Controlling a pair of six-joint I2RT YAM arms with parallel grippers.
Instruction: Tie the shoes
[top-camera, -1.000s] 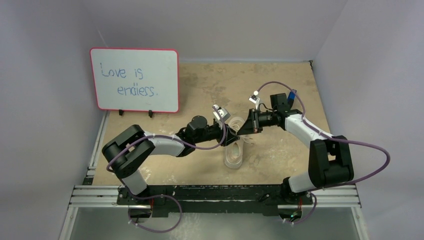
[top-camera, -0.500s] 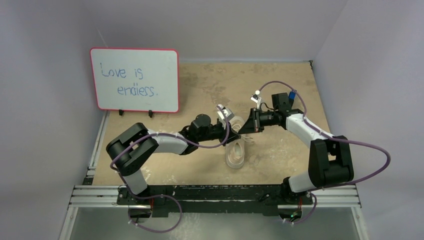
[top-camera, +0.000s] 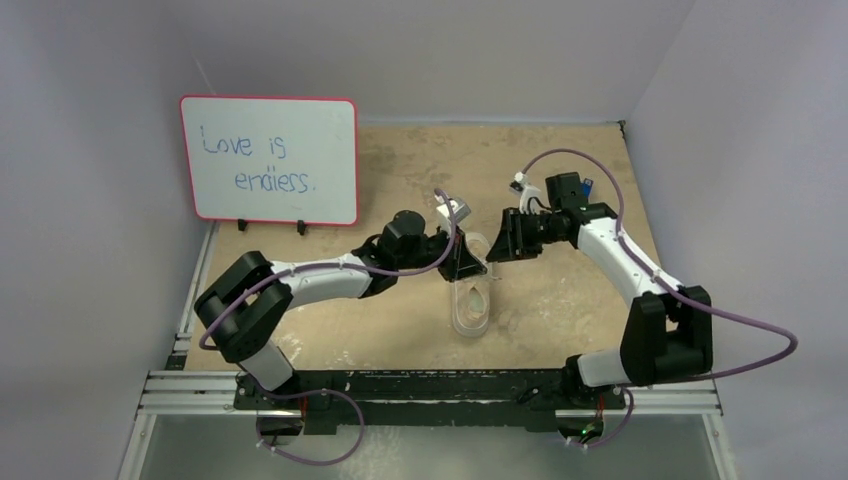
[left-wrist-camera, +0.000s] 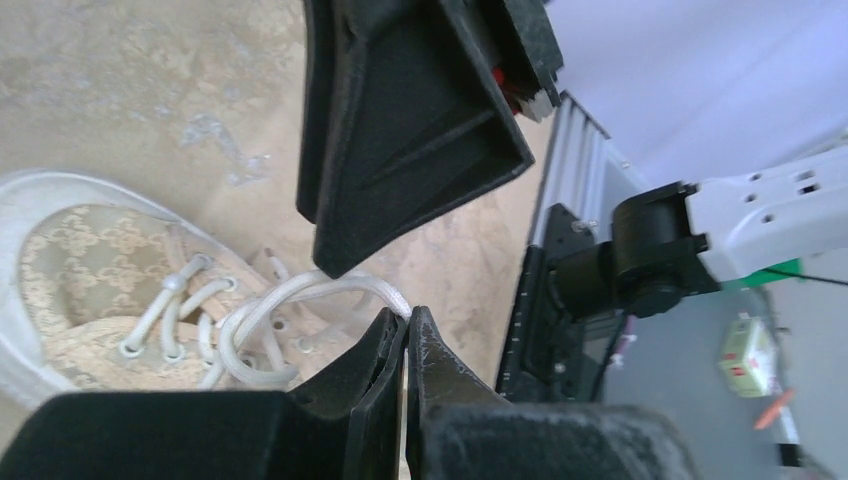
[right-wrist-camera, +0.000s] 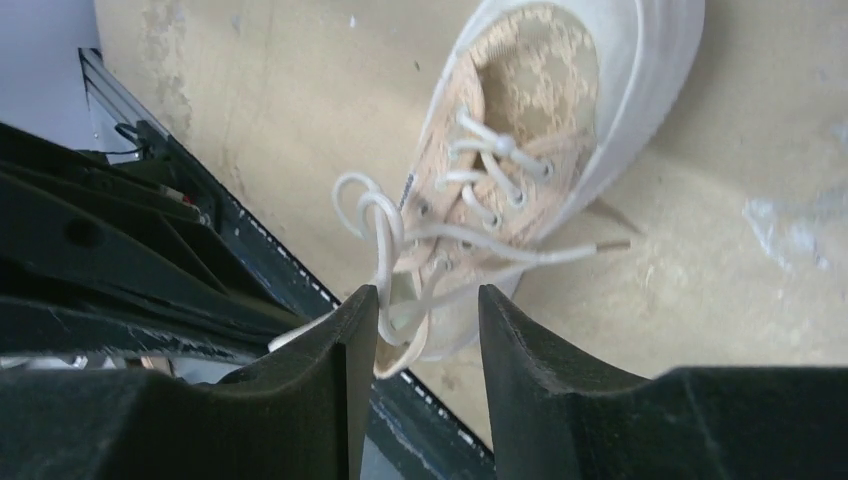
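Our left gripper (left-wrist-camera: 406, 325) pinches a white lace loop (left-wrist-camera: 262, 305) of the sneaker (top-camera: 471, 306), which lies on the table (top-camera: 560, 290) between both arms. Our right gripper (right-wrist-camera: 418, 305) is spread above it. We judge the lace limp and slippery, best gripped near the eyelets.

Fixed overhead view of table (top-camera: 420, 160), two close wrist views sharing shoe (right-wrist-camera: 540, 90)

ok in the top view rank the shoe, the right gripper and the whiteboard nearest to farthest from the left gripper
From the left gripper, in the top view:
1. shoe: directly beneath it; the gripper overlaps it and pinches a lace.
2. right gripper: just to its right, across the shoe.
3. whiteboard: far off at the back left.
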